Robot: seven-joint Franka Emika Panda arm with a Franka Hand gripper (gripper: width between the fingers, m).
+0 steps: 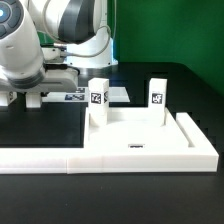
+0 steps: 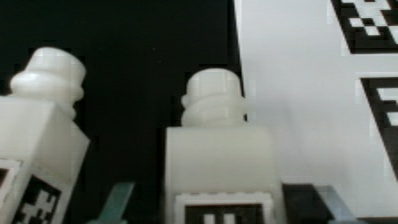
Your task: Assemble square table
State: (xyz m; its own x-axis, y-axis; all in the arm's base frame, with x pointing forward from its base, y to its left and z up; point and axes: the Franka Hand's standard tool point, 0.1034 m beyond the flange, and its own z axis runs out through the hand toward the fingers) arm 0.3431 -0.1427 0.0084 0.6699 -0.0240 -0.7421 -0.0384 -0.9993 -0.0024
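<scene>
Wrist view: a middle leg (image 2: 222, 150) of the square table is being straddled by the pincer (image 2: 210, 203). Its grey fingers (image 2: 118, 203) are being held partly closed, one on each side of the leg's tagged end. The leg is being gripped. The leg's long axis is being seen running alongside the edge of the marker board (image 2: 302, 60), with its rounded tip pointing away from the pincer. A neighbouring leg (image 2: 45, 120) is being seen just beside it over the black bench (image 2: 134, 60), parallel and pointing the same way.

Exterior view: the square tabletop (image 1: 130, 128) is being cradled flat in the corner of the L-shaped wall (image 1: 40, 158). Two more legs are being carried upright on it, long axes vertical and tags facing the camera: a left upright leg (image 1: 97, 100) and a right upright leg (image 1: 157, 97).
</scene>
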